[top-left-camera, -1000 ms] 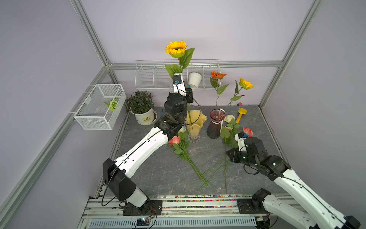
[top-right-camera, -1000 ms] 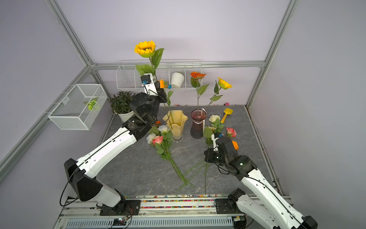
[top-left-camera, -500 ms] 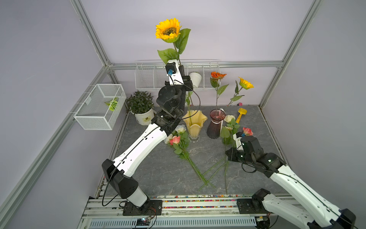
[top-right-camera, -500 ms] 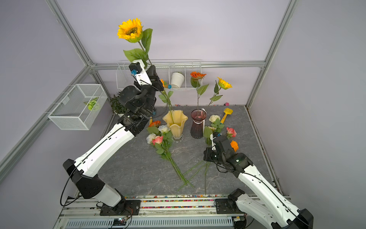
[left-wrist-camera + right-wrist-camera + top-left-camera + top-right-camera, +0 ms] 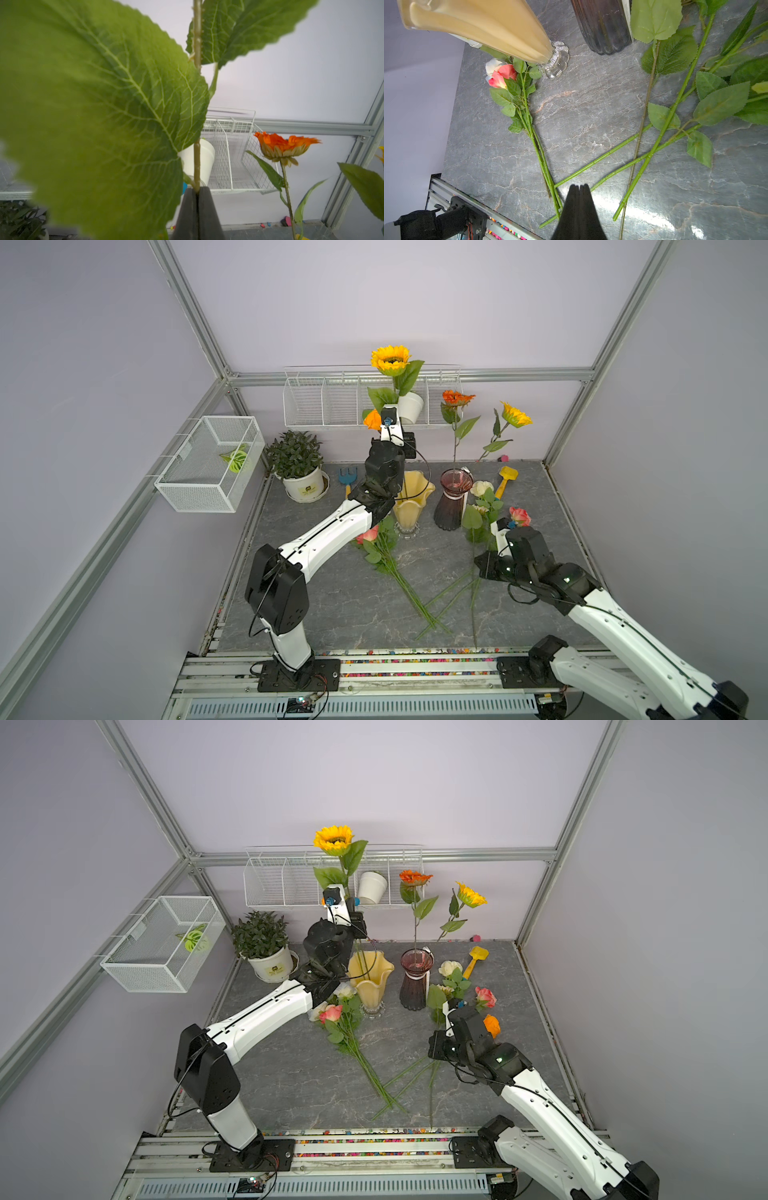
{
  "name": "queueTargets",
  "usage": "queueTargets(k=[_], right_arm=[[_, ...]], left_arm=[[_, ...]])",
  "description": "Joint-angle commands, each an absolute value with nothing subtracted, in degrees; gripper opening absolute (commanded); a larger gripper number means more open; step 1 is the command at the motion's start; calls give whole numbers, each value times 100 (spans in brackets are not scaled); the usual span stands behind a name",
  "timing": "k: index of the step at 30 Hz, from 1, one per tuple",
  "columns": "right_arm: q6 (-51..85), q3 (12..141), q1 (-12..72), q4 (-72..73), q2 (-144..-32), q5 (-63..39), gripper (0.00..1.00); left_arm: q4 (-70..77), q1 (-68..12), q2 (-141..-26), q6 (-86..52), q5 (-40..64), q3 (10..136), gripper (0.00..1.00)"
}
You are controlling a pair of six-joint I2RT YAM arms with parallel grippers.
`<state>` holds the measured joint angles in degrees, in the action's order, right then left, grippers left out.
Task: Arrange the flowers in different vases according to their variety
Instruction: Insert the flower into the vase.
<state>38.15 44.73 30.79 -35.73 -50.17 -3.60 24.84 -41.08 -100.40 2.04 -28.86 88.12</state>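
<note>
Left claw (image 5: pixel 197 192) grips the sunflower (image 5: pixel 390 359) stem above the yellow vase (image 5: pixel 409 506). Next, probably lower it into that vase. Right claw (image 5: pixel 579 188) is closed, empty.

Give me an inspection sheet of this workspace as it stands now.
Surface: grey marbled tabletop, loose flower stems across it.
Job's things: yellow vase and purple vase upright, side by side; orange flower and yellow flower stand in the purple vase; sunflower held upright above the yellow vase; roses lie beside the yellow vase.
Clutter: potted plant, blue rake, yellow shovel at the back.
Pincers: left pincer shut on the sunflower's stem; right pincer shut, empty, above loose stems.
Cables: black cable loops from the left wrist over the yellow vase's rim.
Surroundings: wire rack on the back wall holds a white pot; mesh basket on the side wall.
</note>
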Motion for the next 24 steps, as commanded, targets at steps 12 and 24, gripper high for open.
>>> queueTargets(k=[12, 24], right_arm=[[3854, 4250, 3083, -3509, -4953, -149, 0], [3911, 4195, 3083, -3475, -5009, -119, 0]], left_arm=[[2907, -4314, -9050, -304, -1678, 9341, 0], [3241, -4307, -9785, -1141, -1155, 9868, 0]])
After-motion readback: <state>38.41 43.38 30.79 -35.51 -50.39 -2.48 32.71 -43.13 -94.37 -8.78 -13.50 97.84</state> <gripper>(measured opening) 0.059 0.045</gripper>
